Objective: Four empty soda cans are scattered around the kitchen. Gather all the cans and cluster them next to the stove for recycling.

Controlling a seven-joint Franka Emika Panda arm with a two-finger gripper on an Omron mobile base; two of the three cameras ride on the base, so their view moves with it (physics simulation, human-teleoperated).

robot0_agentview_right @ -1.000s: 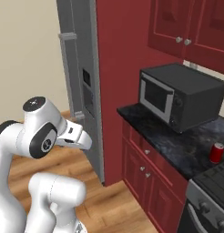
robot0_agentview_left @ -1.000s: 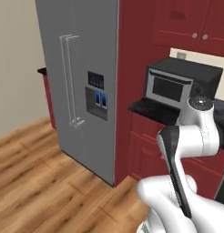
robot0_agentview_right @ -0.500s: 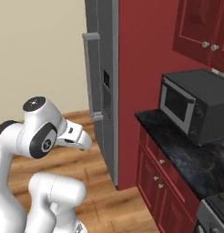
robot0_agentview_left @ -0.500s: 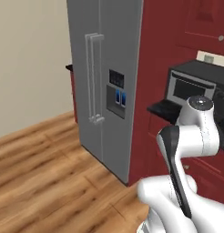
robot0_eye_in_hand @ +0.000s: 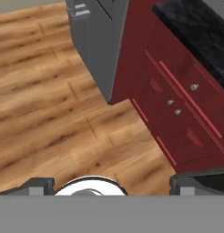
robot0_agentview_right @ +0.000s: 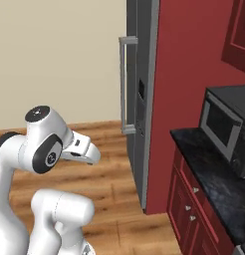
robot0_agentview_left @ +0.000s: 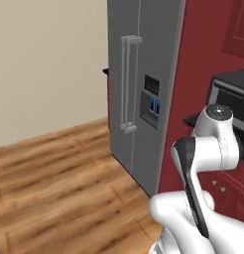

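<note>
Grey steel fridge point(robot0_agentview_left: 139, 94), dark red cabinets point(robot0_eye_in_hand: 177, 104), black marbled countertop point(robot0_agentview_right: 214, 174), brown wood-grain floor point(robot0_agentview_left: 59, 178), cream wall point(robot0_agentview_left: 49, 64)

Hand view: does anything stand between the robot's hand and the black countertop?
Nothing visible does. The open hand hangs above wood floor; the countertop lies ahead over red cabinets, with the grey fridge beside them.

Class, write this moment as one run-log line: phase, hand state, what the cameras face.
phase: base driving, searching | hand: open, holding nothing | facing: fridge, microwave, wood floor | cans: none in view
</note>
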